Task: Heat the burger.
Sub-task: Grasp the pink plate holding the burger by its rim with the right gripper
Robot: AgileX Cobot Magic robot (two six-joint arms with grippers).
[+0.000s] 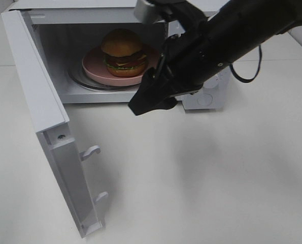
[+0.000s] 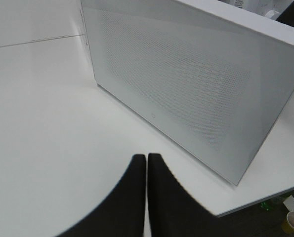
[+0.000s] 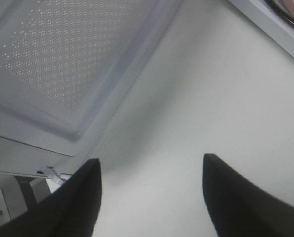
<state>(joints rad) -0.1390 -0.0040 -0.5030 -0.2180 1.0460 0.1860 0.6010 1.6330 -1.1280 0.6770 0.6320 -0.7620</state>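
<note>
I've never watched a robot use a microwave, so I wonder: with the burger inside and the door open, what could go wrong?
The door stands wide open while the right gripper, jaws apart, hangs just in front of the open microwave; swinging the door shut now might strike that arm. The left gripper, shut, sits near the door's outer face; a hard push could shift the microwave and jostle the burger on its plate.

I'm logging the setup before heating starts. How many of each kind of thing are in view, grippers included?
Microwave: 1
Burger: 1
Pink plate: 1
Grippers: 2 (left gripper, right gripper)
Total: 5
</note>
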